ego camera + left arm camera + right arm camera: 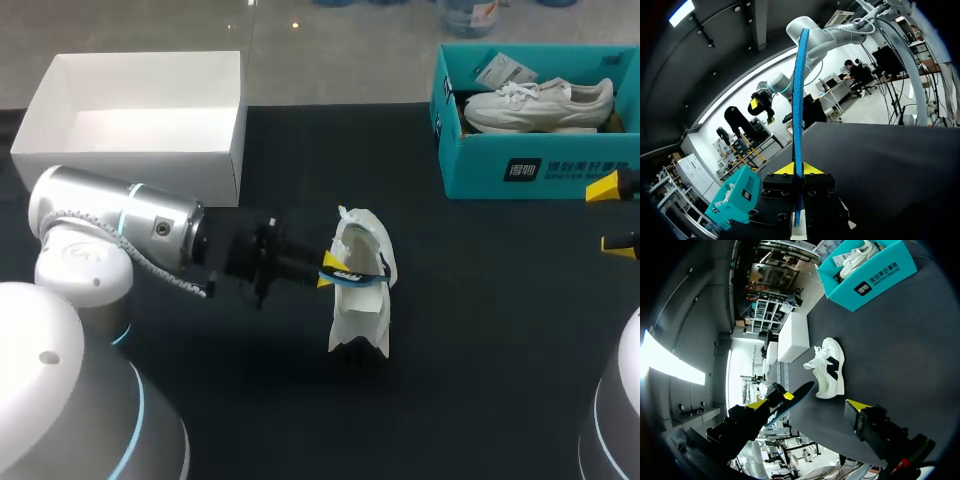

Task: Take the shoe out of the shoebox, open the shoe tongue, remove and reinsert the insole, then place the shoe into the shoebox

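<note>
One insole (799,100) out; next, we judge, realigning it for reinsertion.
Our left fingers (782,170) pinch it by the white shoe (360,305), frame centre; right fingers (603,187) spread, right edge.

Head view: illumination is even and overhead, moderate in level. The dark bench (480,320) returns no glare. A soft, diffuse shadow lies on it beneath the left arm (120,215), whose metal housing carries a broad highlight. The white box (130,120) at the far left corner is the brightest surface, its inner walls nearly washed out.

Left wrist view: there is bright strip lighting above and the bench is dim by contrast. The blue insole (799,100) is evenly lit.

Right wrist view: one light panel gives strong glare. The teal shoebox (865,270) and the white shoe (829,367) are well lit.
</note>
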Controlling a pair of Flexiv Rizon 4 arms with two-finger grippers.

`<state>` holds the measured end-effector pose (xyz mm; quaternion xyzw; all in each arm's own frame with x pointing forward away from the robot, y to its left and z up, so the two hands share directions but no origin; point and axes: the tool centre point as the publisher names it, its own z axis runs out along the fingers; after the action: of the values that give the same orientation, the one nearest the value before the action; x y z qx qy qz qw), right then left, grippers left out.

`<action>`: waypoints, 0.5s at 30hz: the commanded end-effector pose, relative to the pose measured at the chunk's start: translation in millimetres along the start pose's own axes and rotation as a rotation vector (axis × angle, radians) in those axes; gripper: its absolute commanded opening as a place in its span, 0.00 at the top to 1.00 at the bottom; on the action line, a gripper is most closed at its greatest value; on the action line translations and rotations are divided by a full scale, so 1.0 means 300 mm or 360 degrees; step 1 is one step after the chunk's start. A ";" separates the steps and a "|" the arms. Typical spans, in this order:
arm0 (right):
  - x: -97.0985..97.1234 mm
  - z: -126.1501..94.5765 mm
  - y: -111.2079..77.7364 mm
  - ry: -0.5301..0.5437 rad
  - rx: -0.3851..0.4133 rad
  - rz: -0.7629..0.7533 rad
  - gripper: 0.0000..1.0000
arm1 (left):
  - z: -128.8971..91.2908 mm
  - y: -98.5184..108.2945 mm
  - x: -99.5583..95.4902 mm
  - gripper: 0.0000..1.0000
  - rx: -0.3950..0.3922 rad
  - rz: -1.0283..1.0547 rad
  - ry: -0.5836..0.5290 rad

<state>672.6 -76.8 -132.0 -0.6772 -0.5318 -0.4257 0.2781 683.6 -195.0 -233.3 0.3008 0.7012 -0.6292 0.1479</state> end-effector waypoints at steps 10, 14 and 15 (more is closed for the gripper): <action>0.003 -0.013 -0.032 -0.0005 -0.0024 0.0002 0.00 | 0.023 0.122 -0.006 1.00 -0.0088 0.0019 0.0029; 0.003 -0.013 -0.032 -0.0005 -0.0024 0.0002 0.00 | 0.027 0.163 0.004 1.00 -0.0114 -0.0011 0.0027; 0.003 -0.013 -0.032 -0.0005 -0.0024 0.0002 0.00 | 0.029 0.172 0.005 1.00 -0.0121 -0.0017 0.0026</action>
<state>673.4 -76.6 -131.8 -0.6773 -0.5320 -0.4251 0.2786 710.4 -197.6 -270.7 0.2973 0.7267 -0.6008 0.1503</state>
